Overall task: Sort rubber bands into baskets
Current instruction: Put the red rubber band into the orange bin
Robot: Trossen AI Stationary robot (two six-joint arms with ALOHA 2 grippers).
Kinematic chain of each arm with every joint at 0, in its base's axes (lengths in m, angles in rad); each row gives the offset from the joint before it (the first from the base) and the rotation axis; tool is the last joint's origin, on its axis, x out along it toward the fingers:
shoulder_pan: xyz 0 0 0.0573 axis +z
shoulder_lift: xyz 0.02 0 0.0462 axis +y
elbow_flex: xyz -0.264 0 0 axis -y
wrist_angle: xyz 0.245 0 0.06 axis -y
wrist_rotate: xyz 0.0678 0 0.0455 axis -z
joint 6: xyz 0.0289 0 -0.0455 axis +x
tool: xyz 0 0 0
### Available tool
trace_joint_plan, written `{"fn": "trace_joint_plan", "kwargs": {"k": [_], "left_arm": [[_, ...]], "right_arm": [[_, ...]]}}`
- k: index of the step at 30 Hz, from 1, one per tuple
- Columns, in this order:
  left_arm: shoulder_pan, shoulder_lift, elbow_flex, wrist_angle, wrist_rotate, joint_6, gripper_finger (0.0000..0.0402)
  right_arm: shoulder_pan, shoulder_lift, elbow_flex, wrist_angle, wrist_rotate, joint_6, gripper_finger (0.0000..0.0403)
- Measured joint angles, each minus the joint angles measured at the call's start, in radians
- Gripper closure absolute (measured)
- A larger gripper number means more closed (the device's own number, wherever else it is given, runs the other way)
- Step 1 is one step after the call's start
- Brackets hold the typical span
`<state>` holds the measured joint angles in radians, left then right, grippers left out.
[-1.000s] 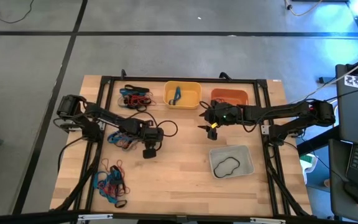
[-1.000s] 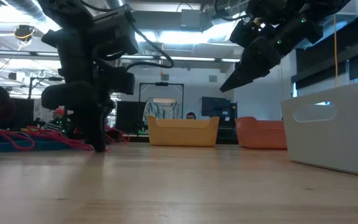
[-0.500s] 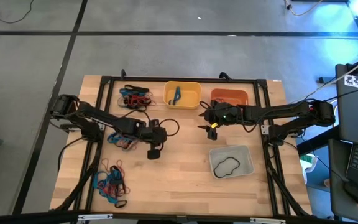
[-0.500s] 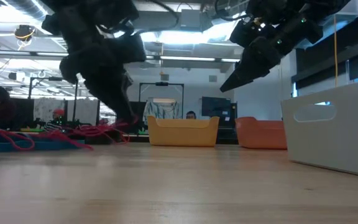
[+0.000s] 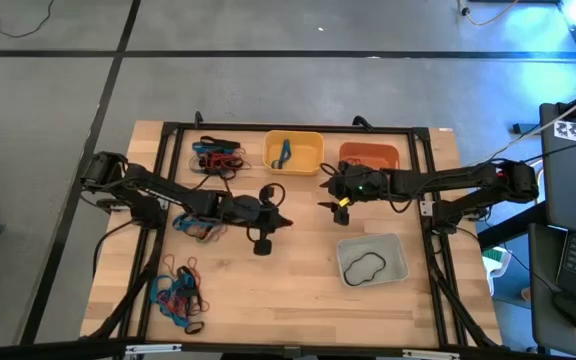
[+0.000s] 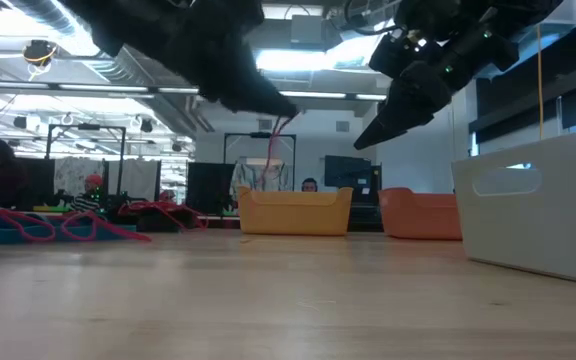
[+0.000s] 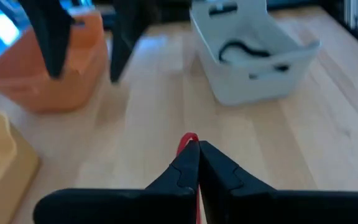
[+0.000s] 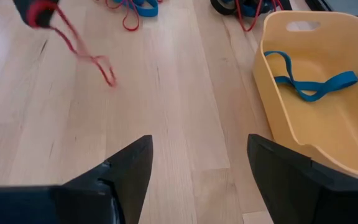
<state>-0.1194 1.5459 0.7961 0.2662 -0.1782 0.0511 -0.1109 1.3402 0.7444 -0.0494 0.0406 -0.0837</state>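
From the high view you can see roughly where things stand: the yellow basket (image 5: 294, 152) has a blue band (image 5: 283, 152) in it, the grey basket (image 5: 372, 259) has a black band (image 5: 364, 267), and the orange basket (image 5: 370, 157) looks empty from here. Most of the job is left though. There's a mixed pile (image 5: 217, 156) at the back left, another pile (image 5: 199, 224) under your left arm, and a third pile (image 5: 178, 295) near the front left. Your left gripper (image 5: 280, 222) is out over the middle of the table, and your right gripper (image 5: 329, 190) hangs between the yellow and orange baskets.

Low view: the left gripper (image 6: 276, 105) is up off the table with a red band (image 6: 274, 150) dangling from its tip, in front of the yellow basket (image 6: 295, 212). Red and blue bands (image 6: 43, 226) lie on the left.

Left wrist view: the jaws are pinched tight on the red band (image 7: 187, 143), with the orange basket (image 7: 51, 78) and grey basket (image 7: 253, 59) ahead. My guess is orange is for red, so you'd carry it there.

Right wrist view: your right gripper (image 8: 197, 163) stands wide apart, holding nothing, next to the yellow basket (image 8: 319, 90). You can see the red band (image 8: 79, 46) hanging farther off.
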Motion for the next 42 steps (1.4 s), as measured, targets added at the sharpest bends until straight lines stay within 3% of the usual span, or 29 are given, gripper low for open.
{"fn": "trace_joint_plan", "kwargs": {"k": [8,18,27,35,42], "left_arm": [[0.023,0.0,-0.082,0.311,-0.006,0.004,0.0401],[0.024,0.034,-0.086,0.433,-0.007,0.019,0.0401],[0.024,0.042,-0.086,0.442,-0.007,0.02,0.0401],[0.024,0.042,-0.086,0.442,-0.007,0.028,0.0401],[0.024,0.042,-0.086,0.422,-0.007,0.027,0.0401]], "right_arm": [[0.0,0.026,0.001,0.064,-0.015,-0.002,0.0142],[0.0,0.103,0.001,0.243,-0.141,-0.003,0.0142],[0.001,0.23,0.001,0.479,-0.267,0.001,0.0142],[0.041,0.269,0.001,0.614,-0.253,-0.023,0.0142],[0.042,0.263,0.001,0.501,-0.214,-0.034,0.0142]]}}
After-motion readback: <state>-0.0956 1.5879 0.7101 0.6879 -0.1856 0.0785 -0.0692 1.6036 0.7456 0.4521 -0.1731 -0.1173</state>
